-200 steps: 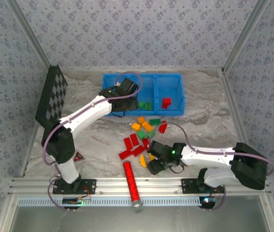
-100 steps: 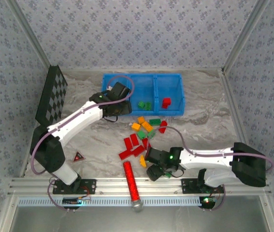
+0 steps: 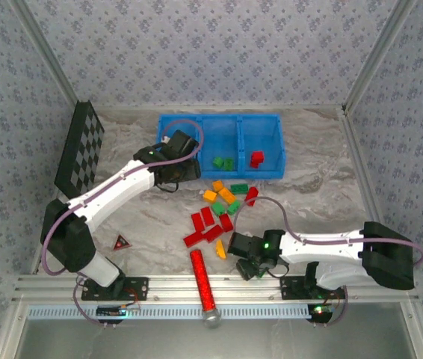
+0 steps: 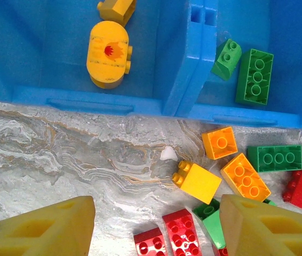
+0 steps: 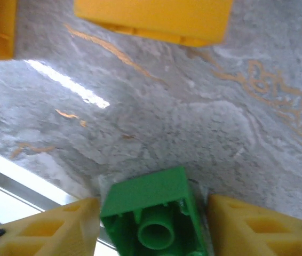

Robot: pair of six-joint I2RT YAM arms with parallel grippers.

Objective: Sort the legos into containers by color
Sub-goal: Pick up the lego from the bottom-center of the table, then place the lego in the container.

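On the marbled table (image 3: 309, 194) most bricks (image 3: 210, 217) are lying loose outside the bin (image 3: 219, 117), while my right gripper (image 5: 151, 229) is closing on a green brick (image 5: 140, 197) and my left gripper (image 4: 156, 229) is gaping empty.

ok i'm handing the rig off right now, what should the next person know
Left gripper: open and empty, above the table just in front of the blue bin.
Right gripper: closing on a green brick, low over the table.
Done: two yellow pieces in the left compartment, two green bricks in the middle, a red brick in the right.
Left: the green brick between the right fingers goes in the middle compartment. The loose pile of red, green and orange bricks on the table needs sorting.
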